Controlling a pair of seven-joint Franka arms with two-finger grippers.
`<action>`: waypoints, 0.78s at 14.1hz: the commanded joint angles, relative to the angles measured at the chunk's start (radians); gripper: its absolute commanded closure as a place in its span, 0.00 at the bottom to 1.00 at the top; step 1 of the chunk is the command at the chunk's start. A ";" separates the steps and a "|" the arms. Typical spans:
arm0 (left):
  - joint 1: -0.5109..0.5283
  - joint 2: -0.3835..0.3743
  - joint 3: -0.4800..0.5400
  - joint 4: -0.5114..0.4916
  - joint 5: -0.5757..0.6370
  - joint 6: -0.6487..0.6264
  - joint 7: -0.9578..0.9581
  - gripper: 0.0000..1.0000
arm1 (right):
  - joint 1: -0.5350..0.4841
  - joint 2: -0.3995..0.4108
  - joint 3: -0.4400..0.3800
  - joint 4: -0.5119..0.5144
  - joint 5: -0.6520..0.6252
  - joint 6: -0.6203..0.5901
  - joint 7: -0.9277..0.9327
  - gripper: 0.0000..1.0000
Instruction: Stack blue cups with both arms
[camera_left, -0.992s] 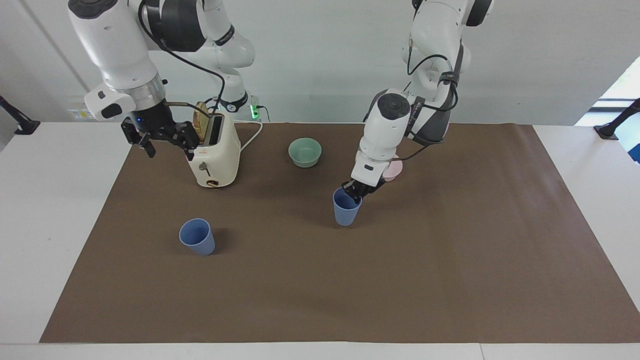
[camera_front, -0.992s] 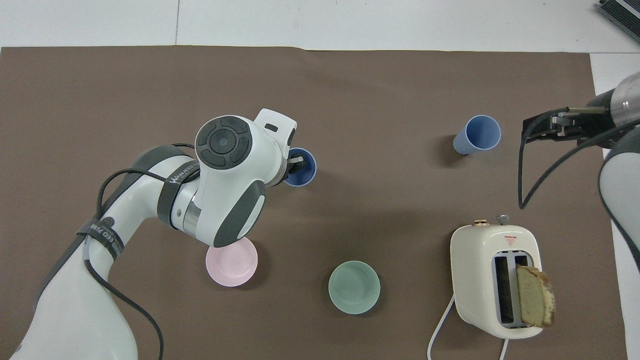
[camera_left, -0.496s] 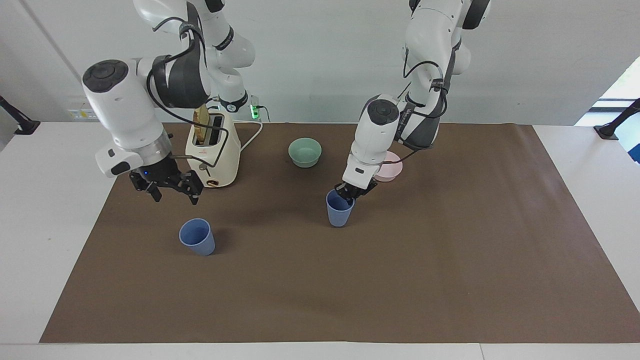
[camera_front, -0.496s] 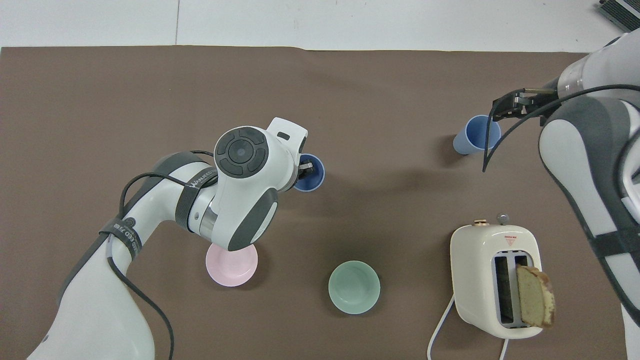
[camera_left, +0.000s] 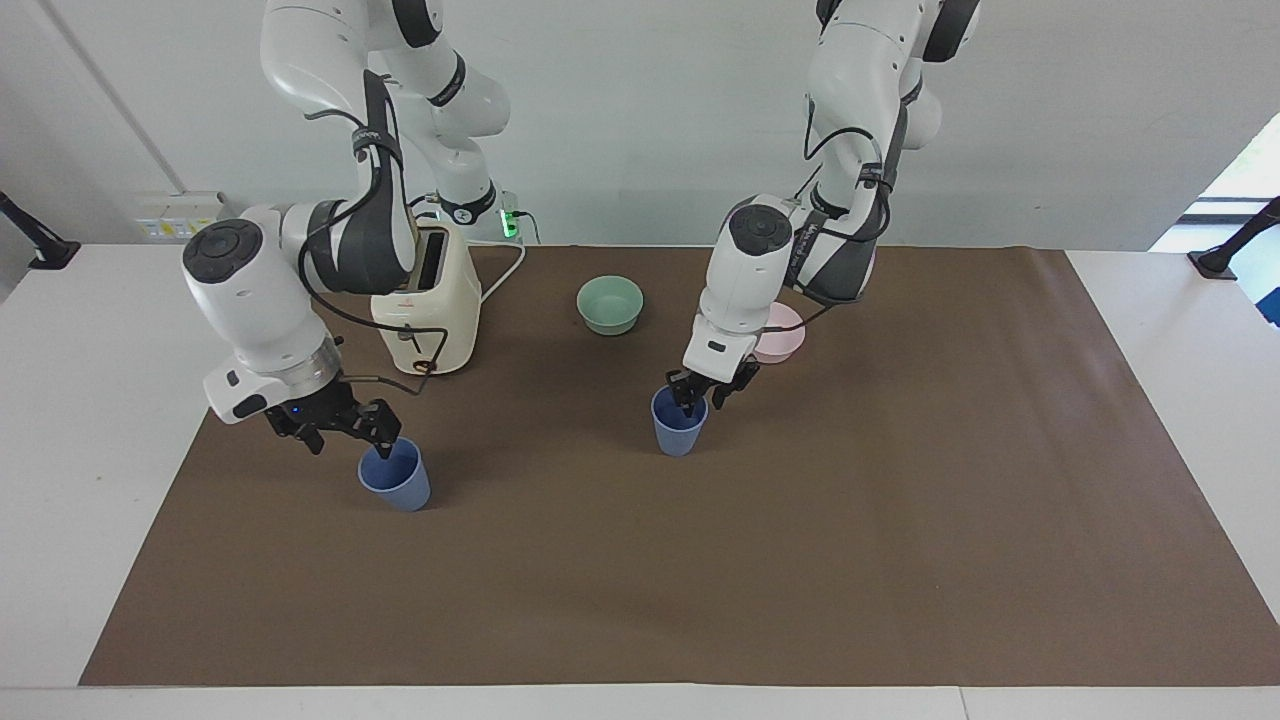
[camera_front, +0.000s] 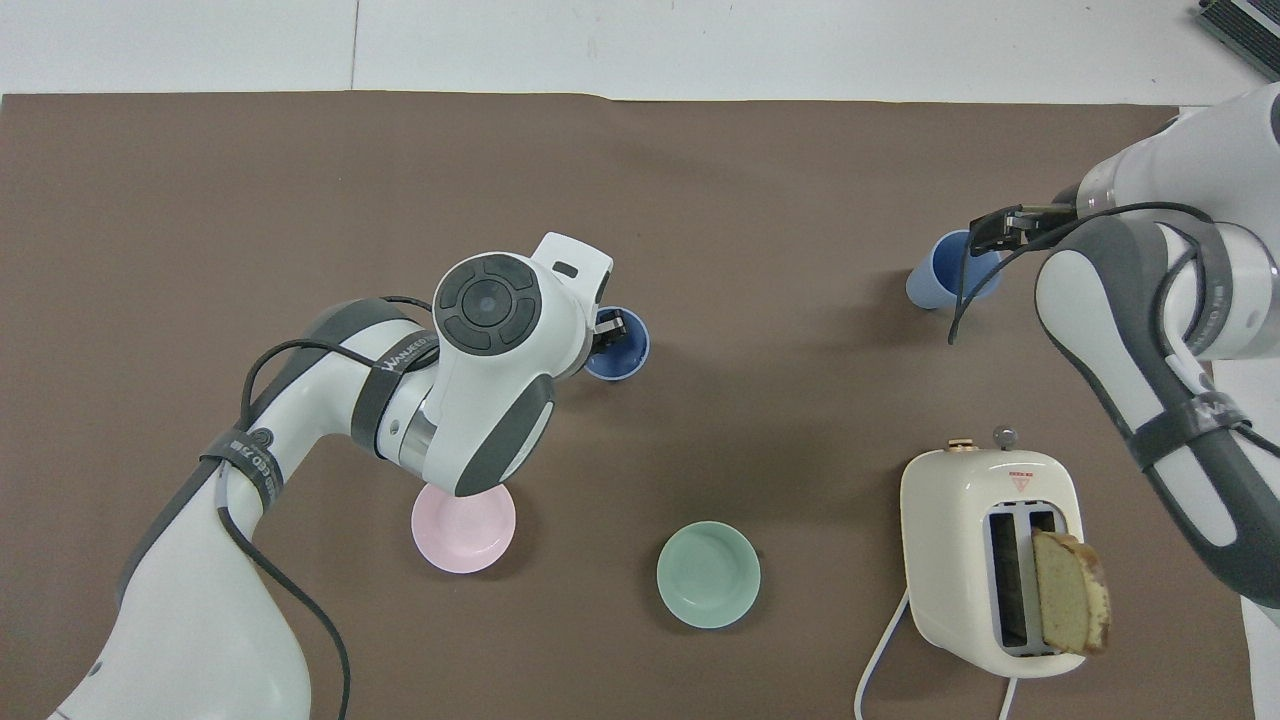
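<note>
The left gripper (camera_left: 698, 392) opens at the rim of one blue cup (camera_left: 679, 425); the right gripper (camera_left: 335, 425), fingers spread, sits at the other cup (camera_left: 396, 476).

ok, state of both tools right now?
Left tool: opening at the rim of the middle blue cup.
Right tool: open, at the other blue cup, not gripping.

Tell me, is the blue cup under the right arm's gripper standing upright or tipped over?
Upright. The blue cup stands on its narrow base on the brown mat, open mouth up, below the right gripper.
</note>
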 joint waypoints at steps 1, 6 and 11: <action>0.058 -0.061 0.010 0.022 0.028 -0.098 0.049 0.00 | -0.024 -0.017 0.011 -0.065 -0.013 0.060 -0.032 0.00; 0.179 -0.174 0.008 0.010 0.027 -0.190 0.260 0.00 | -0.035 -0.008 0.011 -0.098 -0.013 0.080 -0.034 0.00; 0.273 -0.269 0.010 0.010 0.027 -0.344 0.515 0.00 | -0.033 -0.007 0.011 -0.098 -0.013 0.105 -0.029 0.11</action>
